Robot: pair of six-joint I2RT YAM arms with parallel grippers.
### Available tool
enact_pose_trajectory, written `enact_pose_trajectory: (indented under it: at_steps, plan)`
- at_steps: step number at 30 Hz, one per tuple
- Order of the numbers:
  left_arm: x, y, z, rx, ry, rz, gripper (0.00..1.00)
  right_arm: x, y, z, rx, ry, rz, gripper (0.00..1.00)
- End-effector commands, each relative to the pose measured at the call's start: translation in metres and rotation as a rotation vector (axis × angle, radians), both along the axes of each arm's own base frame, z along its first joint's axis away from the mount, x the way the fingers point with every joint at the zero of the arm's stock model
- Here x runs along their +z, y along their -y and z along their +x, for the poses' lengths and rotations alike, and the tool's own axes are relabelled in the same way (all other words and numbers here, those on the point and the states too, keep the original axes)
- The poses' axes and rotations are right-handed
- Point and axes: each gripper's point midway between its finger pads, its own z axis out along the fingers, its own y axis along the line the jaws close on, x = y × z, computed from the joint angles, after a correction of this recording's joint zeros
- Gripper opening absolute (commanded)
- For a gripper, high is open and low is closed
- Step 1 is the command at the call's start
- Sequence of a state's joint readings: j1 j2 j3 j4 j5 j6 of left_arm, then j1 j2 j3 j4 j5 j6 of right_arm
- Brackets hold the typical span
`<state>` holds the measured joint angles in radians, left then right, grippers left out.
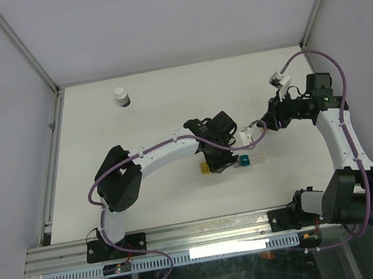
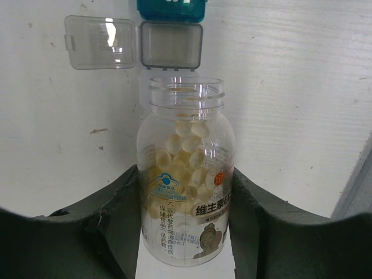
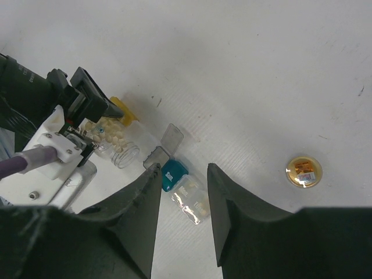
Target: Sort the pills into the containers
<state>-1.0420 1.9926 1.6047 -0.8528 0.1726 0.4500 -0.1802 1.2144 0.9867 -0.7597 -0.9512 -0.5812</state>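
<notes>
Our left end effector (image 2: 186, 203) is clamped on one clear plastic bottle (image 2: 186, 174), a dark finger (image 2: 119, 224) pressed to each side, the bottle's mouth open and pointing away from it. We count many pale oval pills (image 2: 185, 152) inside, too heaped to number. Just beyond the mouth, ahead of this end effector, lies one clear square plastic compartment (image 2: 171, 45) with its lid flap (image 2: 100, 42) swung open to the left; touching its far side is one teal square plastic compartment (image 2: 172, 9). One yellow square plastic compartment (image 1: 206, 169) sits just beside the left end effector, on the side away from the teal one. Our right end effector (image 3: 183, 171) hangs with its two jaws apart, gripping nothing, and the teal compartment shows straight below the gap. Well to its right, one small round gold bottle cap lies on the white worktop (image 1: 168, 114). One white bottle with a dark band (image 1: 121, 96) stands far beyond both end effectors.
</notes>
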Motion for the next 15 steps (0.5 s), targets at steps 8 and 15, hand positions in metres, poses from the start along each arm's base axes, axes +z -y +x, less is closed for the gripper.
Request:
enact_pose_trajectory:
  at_steps: [8,15]
  plan:
    - [0.016,0.012,0.009,0.003,0.056,-0.031,0.0,0.008,-0.001,0.003,0.009,0.028,0.023,0.4]
    - [0.008,0.007,0.012,0.055,0.044,0.029,0.0,0.008,-0.001,0.003,0.012,0.027,0.027,0.4]
